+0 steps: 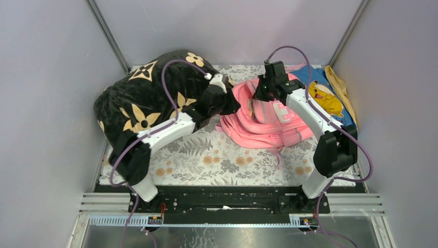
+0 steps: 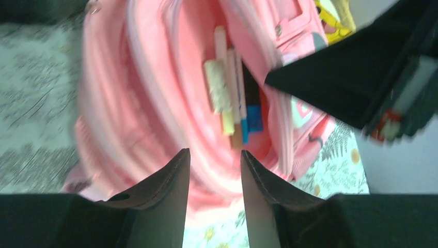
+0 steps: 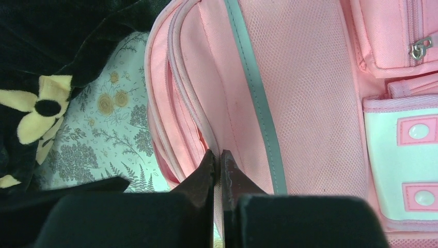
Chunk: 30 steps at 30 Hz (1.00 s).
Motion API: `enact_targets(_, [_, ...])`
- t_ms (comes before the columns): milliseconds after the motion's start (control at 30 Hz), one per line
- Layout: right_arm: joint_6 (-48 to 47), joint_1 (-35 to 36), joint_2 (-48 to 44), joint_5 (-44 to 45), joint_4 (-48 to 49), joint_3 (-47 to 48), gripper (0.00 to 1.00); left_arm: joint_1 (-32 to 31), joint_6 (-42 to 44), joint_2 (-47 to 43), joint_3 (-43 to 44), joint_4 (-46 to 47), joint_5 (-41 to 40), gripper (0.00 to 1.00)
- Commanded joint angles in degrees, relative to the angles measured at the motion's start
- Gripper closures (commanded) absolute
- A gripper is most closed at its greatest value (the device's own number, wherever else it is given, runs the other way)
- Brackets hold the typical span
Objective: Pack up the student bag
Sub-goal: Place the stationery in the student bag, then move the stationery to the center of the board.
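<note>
The student bag [image 1: 268,124] lies on the flower-patterned table [image 1: 206,160], right of the middle, with its main compartment gaping toward the left arm. The right claw [image 3: 217,155] reaches down onto the bag from the far side; its jaws are pressed together at the pink piped rim of the opening, and they appear to pinch that edge and hold the mouth apart, though the fold of fabric between the tips is too thin to see plainly. The left claw [image 2: 213,155] moves quickly just left of the opening with its jaws partly spread and nothing between them. To its right, inside the compartment, lies a small bundle of pens and markers [image 2: 232,98]: a cream one, a white one, one with a blue end and something dark beside them, all lying roughly parallel against the inner wall. By that evidence the writing things are already packed. The black pillow [image 1: 139,98] with tan flowers sits at the far left of the table, touching or nearly touching the left arm, and the blue cloth [image 1: 315,82] with the yellow figure lies at the far right behind the bag; both are outside it. Whether either is meant to go in cannot be told from here. I judge the task partway along, since the compartment stands open and its zip is not yet drawn; the front pockets look closed in the right wrist view.
</note>
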Motion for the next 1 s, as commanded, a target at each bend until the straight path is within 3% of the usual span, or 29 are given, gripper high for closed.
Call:
enact_targets(0, [0.0,-1.2,-1.2,2.2,0.2,2.5,0.98,-0.8,1.5,-8.9,-10.7,1.8,-3.2,0.54])
enact_targets(67, [0.4,-1.2,-0.4,1.0,0.4,2.8,0.85,-0.7,0.7,-10.4,-12.9,1.9,-3.2,0.53])
enact_targets(167, [0.2,-1.2,0.4,-1.5,-1.5,5.3,0.51,-0.8,1.1,-10.5,-13.9,0.6,-3.2,0.53])
enact_targets(267, [-0.8,-1.2,-2.0,-1.0,-3.4,6.9,0.4,-0.7,1.8,-10.7,-12.8,-3.0,-2.6,0.53])
enact_targets(333, [-0.6,-1.3,-6.7,3.7,-4.9,5.1,0.41,-0.7,2.1,-11.2,-11.6,-5.7,-1.7,0.53])
enact_targets(400, [1.0,-1.6,-13.6,8.9,-3.5,-2.4,0.43,-0.8,2.6,-12.9,-12.0,-6.6,-1.3,0.53])
enact_targets(500, [5.1,-1.9,-23.8,14.4,-3.4,-16.6,0.6,-0.8,3.7,-16.5,-14.4,-7.2,-2.2,0.53])
enact_targets(600, [10.5,-1.9,-30.9,16.4,-7.2,-28.9,0.66,-0.8,4.7,-20.1,-16.8,-8.5,-4.2,0.52])
enact_targets(733, [17.9,-2.0,-35.5,19.5,-11.6,-39.1,0.61,-0.7,3.1,-24.1,-19.2,-9.3,-5.5,0.52])
enact_targets(833, [18.1,-2.0,-31.3,21.0,-12.5,-40.3,0.6,-0.6,2.3,-27.2,-21.2,-7.6,-5.5,0.52])
enact_targets(967, [15.8,-2.0,-26.1,19.0,-9.3,-41.5,0.49,-0.6,1.7,-27.7,-20.7,-8.6,-5.3,0.52])
